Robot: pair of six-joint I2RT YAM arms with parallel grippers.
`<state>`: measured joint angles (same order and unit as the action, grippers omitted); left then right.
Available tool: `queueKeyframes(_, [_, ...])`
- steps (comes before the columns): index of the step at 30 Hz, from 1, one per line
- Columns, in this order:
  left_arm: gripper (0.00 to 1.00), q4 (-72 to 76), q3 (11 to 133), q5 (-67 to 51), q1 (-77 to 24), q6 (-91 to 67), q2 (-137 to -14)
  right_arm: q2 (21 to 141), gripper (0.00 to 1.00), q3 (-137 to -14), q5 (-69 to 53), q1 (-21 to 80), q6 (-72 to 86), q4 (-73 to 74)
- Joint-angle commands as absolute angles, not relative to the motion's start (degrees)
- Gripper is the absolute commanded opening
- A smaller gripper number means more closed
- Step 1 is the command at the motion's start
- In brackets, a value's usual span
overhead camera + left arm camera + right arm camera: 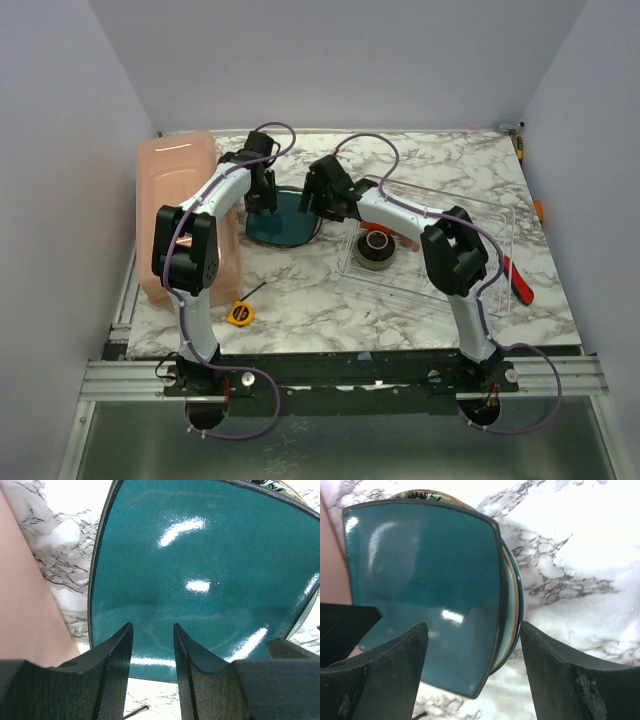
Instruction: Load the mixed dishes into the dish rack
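One teal plate [285, 228] is lying flat toward the far-left corner of the desk [320, 300], just beside the pink tub [180, 200]. It is resting on a round dish [514, 605] of which only the rim is showing. Both arms are hovering over the plate. The left end effector [152, 672] is holding its fingers nearly together, clamping nothing. The right end effector [472, 672] is spread wide, straddling the plate's right-hand edge, so it looks better placed to lift. One dish rack [410, 272] is sitting toward the desk's right edge, holding one dark brown bowl [376, 250].
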<state>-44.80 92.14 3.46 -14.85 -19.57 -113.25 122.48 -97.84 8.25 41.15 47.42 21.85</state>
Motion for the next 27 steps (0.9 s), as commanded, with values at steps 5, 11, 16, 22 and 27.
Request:
queueKeyframes(5, [0.38, -46.0, 94.1, 3.1, -15.0, -20.0, -113.5, 128.7, 0.86, -106.1, 11.6, 41.0, 35.2, 22.3])
queueKeyframes(11, [0.38, -46.0, 94.3, 2.4, -15.1, -20.0, -113.0, 131.7, 0.89, -109.5, 7.8, 39.3, 32.1, 20.9])
queueKeyframes(16, [0.4, -46.1, 94.6, 1.2, -15.4, -19.6, -111.6, 134.2, 0.89, -110.4, 2.9, 37.4, 30.5, 19.3])
queueKeyframes(22, [0.49, -45.0, 93.6, 0.7, -16.2, -19.1, -108.1, 135.9, 0.85, -109.1, -7.6, 35.6, 27.5, 13.8])
queueKeyframes(27, [0.5, -45.0, 93.5, 1.9, -17.6, -18.3, -105.8, 136.2, 0.71, -107.0, -12.7, 34.7, 26.2, 9.7])
